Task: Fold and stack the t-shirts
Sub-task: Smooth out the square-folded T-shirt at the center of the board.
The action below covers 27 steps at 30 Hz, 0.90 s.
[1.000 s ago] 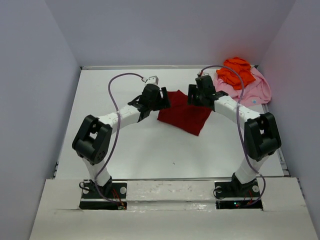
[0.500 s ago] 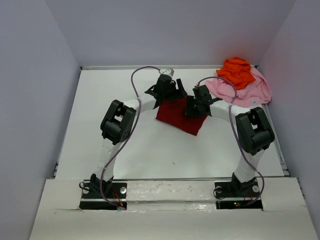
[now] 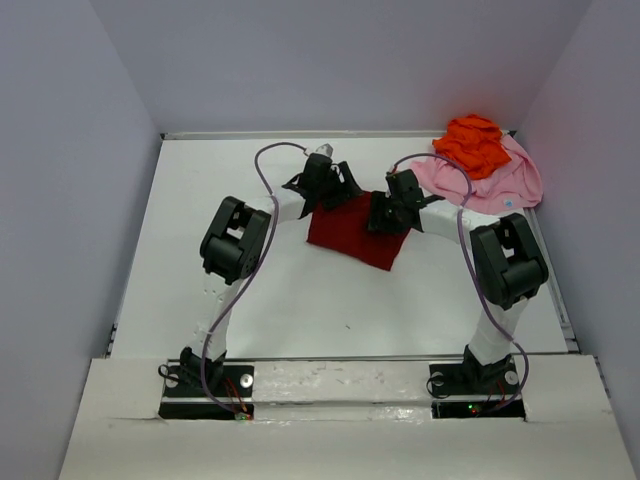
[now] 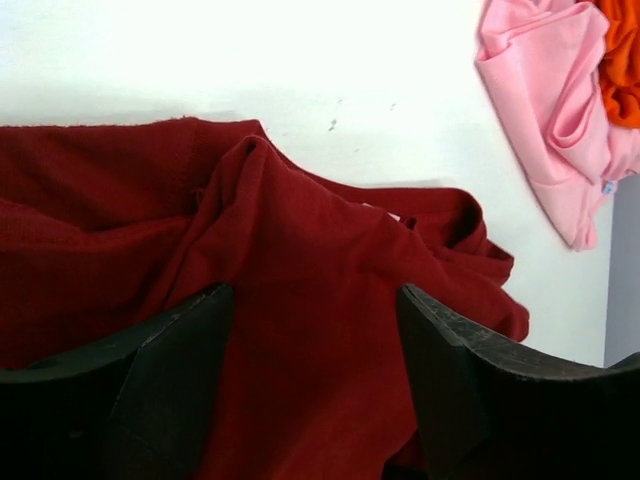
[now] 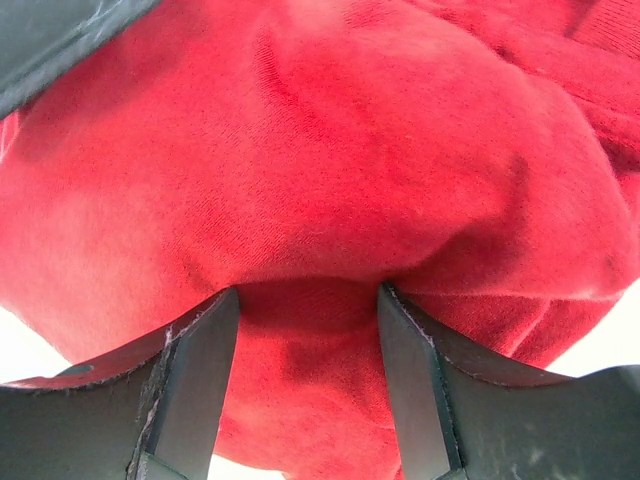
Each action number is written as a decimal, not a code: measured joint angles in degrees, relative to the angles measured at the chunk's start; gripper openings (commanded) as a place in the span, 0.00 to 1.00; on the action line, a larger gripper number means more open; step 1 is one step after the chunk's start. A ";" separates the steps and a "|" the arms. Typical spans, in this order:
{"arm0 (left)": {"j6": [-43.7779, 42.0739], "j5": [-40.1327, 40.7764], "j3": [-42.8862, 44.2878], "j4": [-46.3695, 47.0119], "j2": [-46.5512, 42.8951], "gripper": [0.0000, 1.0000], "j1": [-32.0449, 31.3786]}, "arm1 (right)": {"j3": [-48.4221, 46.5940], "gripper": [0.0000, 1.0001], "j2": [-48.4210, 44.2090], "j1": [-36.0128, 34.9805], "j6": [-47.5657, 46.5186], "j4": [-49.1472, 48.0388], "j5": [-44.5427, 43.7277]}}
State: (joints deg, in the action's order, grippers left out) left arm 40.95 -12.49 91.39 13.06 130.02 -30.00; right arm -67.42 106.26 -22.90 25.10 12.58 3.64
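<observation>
At mid-table, left tool point(image 4: 310, 300), right tool point(image 5: 308, 296), both spread wide, astride dark red t-shirt point(image 3: 355, 240)

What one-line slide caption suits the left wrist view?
Open left tool straddles the rumpled dark red t-shirt; pink t-shirt and orange t-shirt lie upper right.

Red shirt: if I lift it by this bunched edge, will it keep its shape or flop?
Likely floppy: the red shirt lies in soft ridges inside the open left hand, so it will probably sag on lifting. Probably light: the right wrist view shows thin knit cloth. A push would likely crumple it rather than slide it whole.
</observation>
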 measured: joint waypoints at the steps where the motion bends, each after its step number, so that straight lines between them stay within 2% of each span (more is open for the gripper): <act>1: 0.00 0.63 -0.52 -0.59 -0.52 0.79 0.04 | -0.26 0.63 0.15 0.00 -0.09 0.20 0.07; 5: -0.39 2.91 -3.67 -3.45 -3.52 0.79 0.63 | -2.03 0.63 1.42 0.00 -0.96 0.72 0.52; 13: -1.57 8.26 -15.58 -6.29 -13.18 0.79 2.75 | -3.91 0.63 2.67 -0.20 -1.51 1.33 1.81; 27: -3.89 12.96 -17.46 -10.32 -17.53 0.79 4.63 | -4.09 0.63 1.77 -0.20 -2.54 2.43 4.96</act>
State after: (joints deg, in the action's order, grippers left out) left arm 37.06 0.47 73.93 2.74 112.49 -25.36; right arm -71.50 108.03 -23.09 22.57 15.00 8.60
